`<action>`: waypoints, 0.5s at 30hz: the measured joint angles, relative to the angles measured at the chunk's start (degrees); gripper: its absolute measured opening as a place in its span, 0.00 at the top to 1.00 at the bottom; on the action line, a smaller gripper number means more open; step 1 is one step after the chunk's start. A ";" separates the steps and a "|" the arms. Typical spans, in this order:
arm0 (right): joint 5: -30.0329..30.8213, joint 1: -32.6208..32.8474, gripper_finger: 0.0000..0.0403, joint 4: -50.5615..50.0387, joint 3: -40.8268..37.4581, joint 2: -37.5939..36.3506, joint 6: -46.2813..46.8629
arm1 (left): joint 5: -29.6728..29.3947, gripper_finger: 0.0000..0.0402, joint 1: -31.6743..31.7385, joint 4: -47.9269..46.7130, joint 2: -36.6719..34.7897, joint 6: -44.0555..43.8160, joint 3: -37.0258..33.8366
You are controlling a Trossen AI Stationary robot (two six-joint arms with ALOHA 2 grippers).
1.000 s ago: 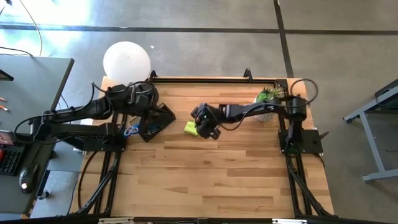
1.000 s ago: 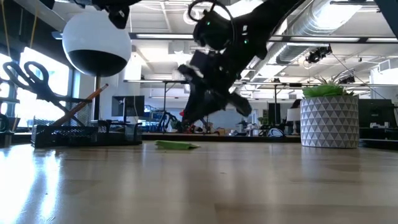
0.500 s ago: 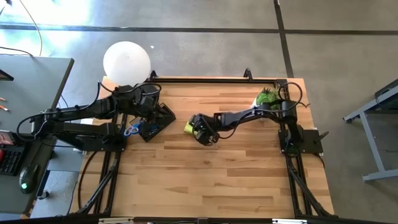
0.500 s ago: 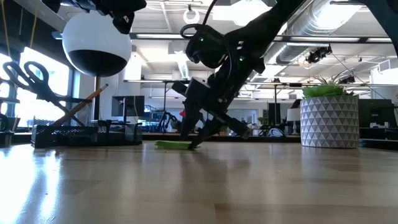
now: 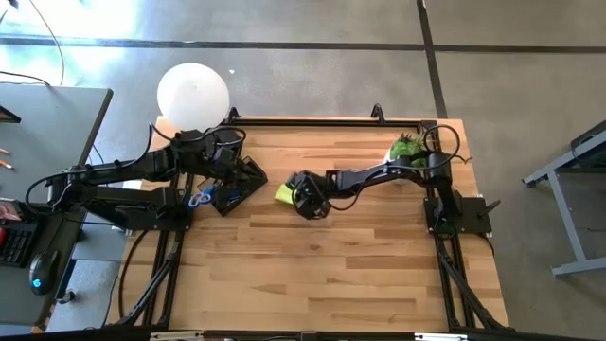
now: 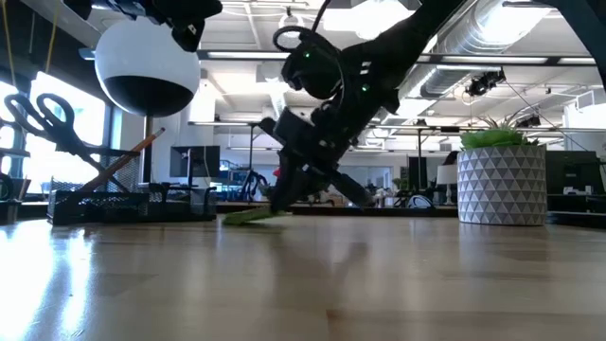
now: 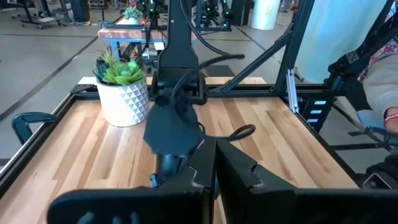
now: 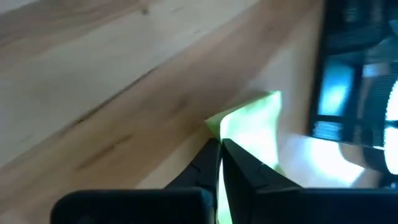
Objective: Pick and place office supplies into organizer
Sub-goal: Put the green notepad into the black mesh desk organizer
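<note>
The yellow-green sticky-note pad [image 5: 283, 192] lies on the table's middle, also seen in the low view as the pad [image 6: 248, 217] and in the right wrist view as the pad [image 8: 252, 127]. My right gripper [image 5: 301, 196] is down at its right end, shut on it. The black organizer [image 5: 234, 183] stands at the far left; blue-handled scissors [image 5: 199, 197] and an orange pencil [image 6: 134, 154] stick up out of it. My left gripper [image 7: 216, 155] hangs shut and empty above the organizer [image 6: 123, 204]. My right gripper [image 8: 219, 150] pinches the pad by its near corner [image 8: 217, 123] between the two fingertips, slanting down from the table's right side. The pad's left part [image 6: 237, 218] rests on the table, while the end by the fingers sits slightly raised.
A white globe lamp [image 5: 193, 92] stands at the far left corner behind the organizer. A potted green plant [image 5: 407, 150] sits at the far right by the right arm's base. Bare wood [image 5: 322, 265] fills the near half of the table.
My right gripper has come down from above the table, reaching the pad's right end. The pad has slid a little toward the left, and its end by the fingers has tipped up slightly.
</note>
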 joint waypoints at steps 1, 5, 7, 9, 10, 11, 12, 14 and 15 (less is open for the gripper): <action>0.30 0.00 0.99 0.62 0.00 -0.20 0.06 | 0.00 0.99 0.00 0.00 0.00 0.00 0.01; 3.70 0.00 1.00 4.13 0.95 -0.58 0.35 | 0.00 0.99 0.00 -0.24 0.00 -0.01 0.00; 4.52 0.00 1.00 4.79 2.97 -0.65 1.48 | -0.01 0.99 0.00 -0.99 -0.10 -0.02 0.01; 4.59 -0.01 1.00 3.88 5.56 -0.74 2.39 | 0.02 0.99 0.00 -1.77 -0.43 -0.05 0.00; 4.82 -0.02 1.00 3.37 6.89 -0.75 2.65 | 0.38 0.99 0.00 -2.08 -0.88 -0.04 0.00; 5.22 0.00 1.00 2.99 8.30 -0.75 2.91 | 1.02 0.99 0.00 -2.87 -1.49 -0.05 0.00; 5.59 0.00 1.00 2.49 9.77 -0.75 3.18 | 1.67 0.99 0.00 -2.88 -2.04 -0.08 0.00; 5.69 0.00 1.00 1.12 12.76 -0.77 3.65 | 2.73 0.99 0.00 -3.57 -3.72 -0.67 0.00; 5.67 0.00 1.00 -0.03 14.40 -0.77 4.13 | 3.06 0.99 0.00 -3.78 -4.72 -1.16 0.00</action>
